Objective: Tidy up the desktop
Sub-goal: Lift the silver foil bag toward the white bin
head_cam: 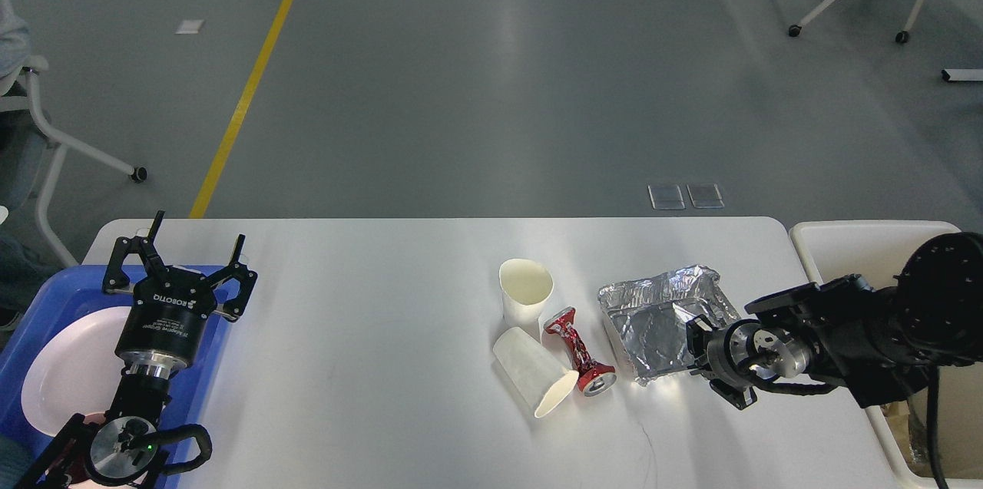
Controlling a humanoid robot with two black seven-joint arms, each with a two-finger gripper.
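Note:
The desktop (369,335) is a wide white tabletop. On it, right of centre, stand an upright paper cup (525,291), a paper cup on its side (534,372), a crushed red can (577,351) and a crumpled foil tray (660,320). My right gripper (697,335) is at the tray's right edge, touching the foil. It shows dark and end-on, so its fingers cannot be told apart. My left gripper (198,234) is open and holds nothing, above the far end of the blue tray (46,297).
A white plate (73,374) lies in the blue tray at the left edge. A cream bin (868,243) stands off the table's right end, partly hidden by my right arm. Chairs stand on the grey floor beyond.

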